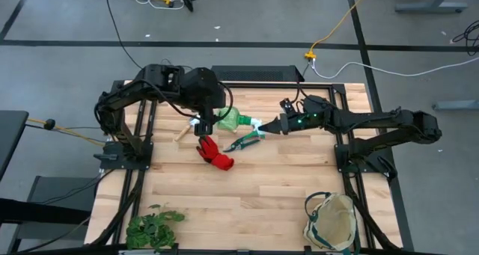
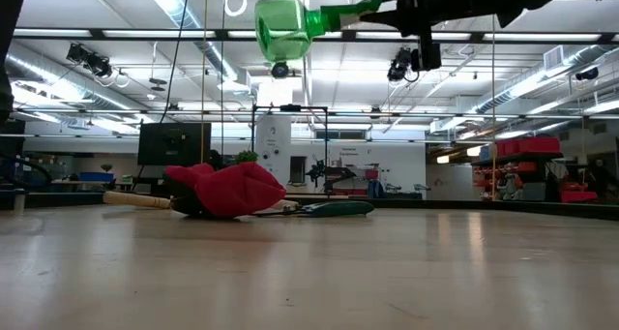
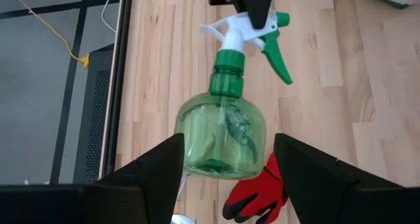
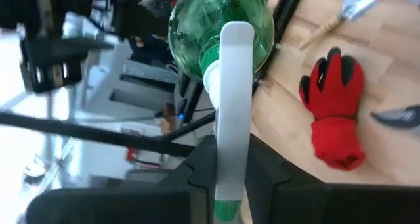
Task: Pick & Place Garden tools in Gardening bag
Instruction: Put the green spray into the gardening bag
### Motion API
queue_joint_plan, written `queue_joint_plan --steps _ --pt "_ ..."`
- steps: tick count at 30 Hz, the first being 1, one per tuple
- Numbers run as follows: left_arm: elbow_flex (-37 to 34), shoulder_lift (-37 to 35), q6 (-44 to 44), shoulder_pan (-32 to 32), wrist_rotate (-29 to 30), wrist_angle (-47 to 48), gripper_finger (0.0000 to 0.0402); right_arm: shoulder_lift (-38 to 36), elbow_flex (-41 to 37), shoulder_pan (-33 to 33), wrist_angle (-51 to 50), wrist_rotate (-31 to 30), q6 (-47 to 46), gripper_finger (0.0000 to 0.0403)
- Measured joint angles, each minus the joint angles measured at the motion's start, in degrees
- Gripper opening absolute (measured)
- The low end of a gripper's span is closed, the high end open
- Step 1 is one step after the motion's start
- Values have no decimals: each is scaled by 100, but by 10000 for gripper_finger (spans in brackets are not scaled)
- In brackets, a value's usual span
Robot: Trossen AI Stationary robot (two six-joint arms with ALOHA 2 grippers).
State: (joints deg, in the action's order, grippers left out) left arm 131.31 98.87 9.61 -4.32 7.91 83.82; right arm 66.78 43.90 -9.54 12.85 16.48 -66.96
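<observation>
Pale wooden planks make up the table (image 1: 254,188), with a wide workshop hall beyond it. High over the middle of the table the spray bottle (image 1: 236,121) hangs on its side, well clear of the wood. The right gripper (image 1: 263,126) is clamped on its white trigger head, and the left gripper (image 1: 207,125) stands with its fingers apart above and short of the green belly without pressing it.

Judging by looks, the bottle is thin, smooth plastic: light, rather slippery, and likely to dent if squeezed at the belly. The stiff neck and trigger head give the surest hold, which is where the right gripper has it.

One red glove (image 1: 215,153) lies soft and crumpled on the wood beneath the left gripper. One pair of shears (image 1: 245,141) rests just beside it. One wooden handle (image 1: 182,133) pokes out from under the left arm; which tool it belongs to I cannot tell. One bag (image 1: 331,222) sits at the near right corner, mouth open, well apart from the bottle. One leafy bunch (image 1: 152,225) lies at the near left corner.
</observation>
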Motion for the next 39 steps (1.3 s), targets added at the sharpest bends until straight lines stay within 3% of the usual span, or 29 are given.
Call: queue_joint_plan --steps 8,20,30,39 --pt "-7 -81 -146 0 -3 -47 149 -486 0 0 -68 90 1330 55" --pt "0 -127 -153 0 -65 -122 59 -1101 0 -2 -929 530 1819 55" --pt "0 -127 -245 0 -61 -128 30 -1643 0 0 -1011 846 1603 53" --pt "0 -127 -299 1 -46 -132 30 -2126 0 0 -1072 1993 2460 52"
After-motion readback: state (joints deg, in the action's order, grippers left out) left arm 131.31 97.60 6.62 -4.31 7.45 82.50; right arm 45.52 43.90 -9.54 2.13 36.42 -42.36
